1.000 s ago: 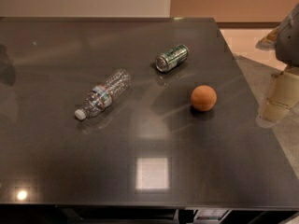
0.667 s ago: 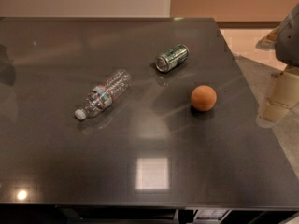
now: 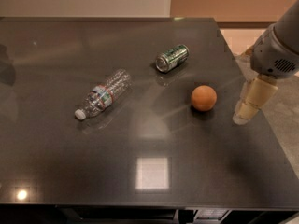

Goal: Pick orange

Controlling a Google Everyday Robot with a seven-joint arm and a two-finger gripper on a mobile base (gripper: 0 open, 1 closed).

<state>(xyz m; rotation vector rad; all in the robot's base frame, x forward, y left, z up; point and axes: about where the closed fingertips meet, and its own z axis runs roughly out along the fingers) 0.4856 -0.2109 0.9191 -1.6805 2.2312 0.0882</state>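
The orange is a small round matte fruit lying on the dark table, right of centre. My gripper hangs at the table's right edge, a short way right of the orange and apart from it. It points down and to the left from the grey arm. Nothing shows in the gripper.
A green can lies on its side behind and left of the orange. A clear plastic water bottle lies on its side to the left. The table's right edge runs just under the gripper, with pale floor beyond.
The arm and gripper have shifted left, closer to the orange. The orange, can and bottle have not moved.
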